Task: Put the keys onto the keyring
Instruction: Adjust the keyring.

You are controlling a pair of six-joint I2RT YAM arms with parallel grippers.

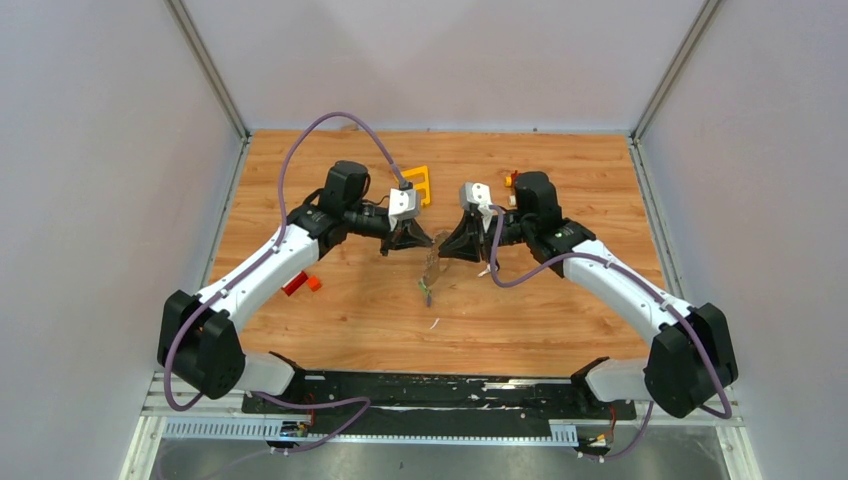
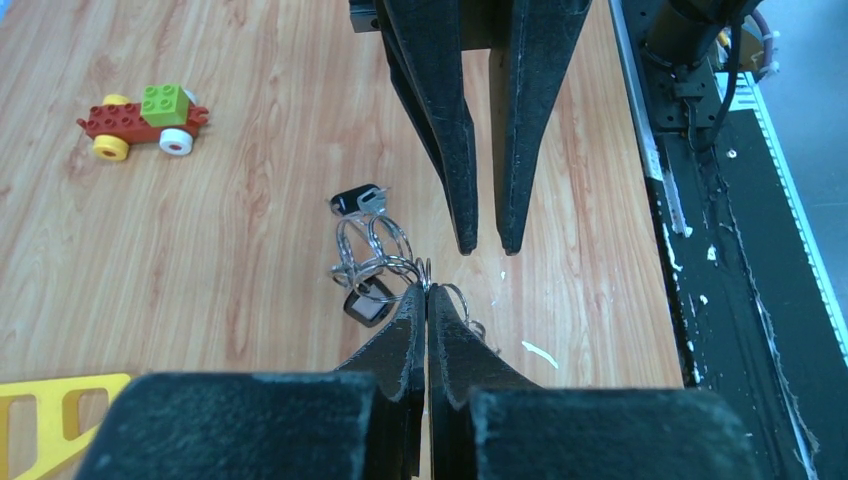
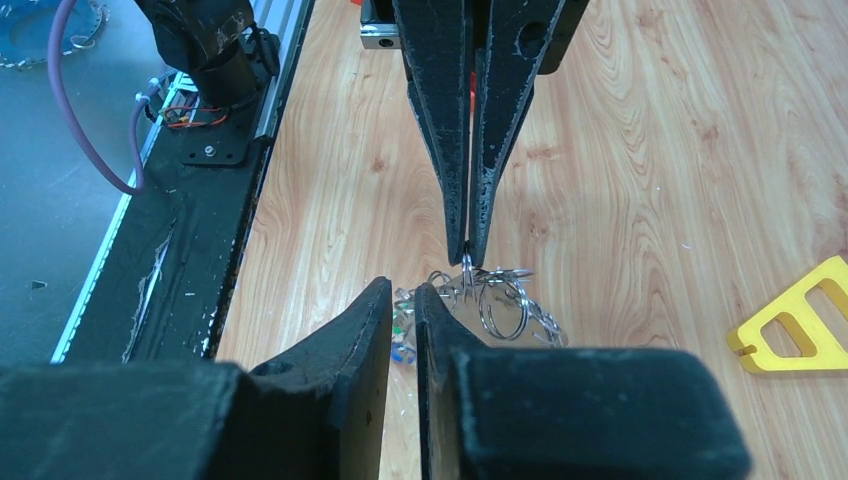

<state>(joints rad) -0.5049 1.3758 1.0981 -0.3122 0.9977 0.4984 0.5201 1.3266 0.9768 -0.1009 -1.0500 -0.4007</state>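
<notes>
A bunch of silver wire loops (image 2: pixel 375 250) hangs between my two grippers, a little above the wood. My left gripper (image 2: pixel 428 292) is shut on one thin loop at the top of the bunch, which I take as the keyring (image 1: pixel 433 268). Green and blue tags hang from the loops; keys with a black tag (image 2: pixel 357 200) and a black square tag (image 2: pixel 368 306) lie on the wood beyond them. My right gripper (image 3: pixel 405 292) faces the left gripper (image 3: pixel 467 258) tip to tip. Its jaws stand a narrow gap apart, with nothing between the fingertips (image 2: pixel 467 240).
A red, green and yellow toy block car (image 2: pixel 145 118) lies on the wood at the back, behind the right arm. A yellow plastic triangle frame (image 1: pixel 418 184) lies at the back. The black base strip (image 2: pixel 740 300) runs along the near table edge. A white scrap (image 2: pixel 540 352) lies nearby.
</notes>
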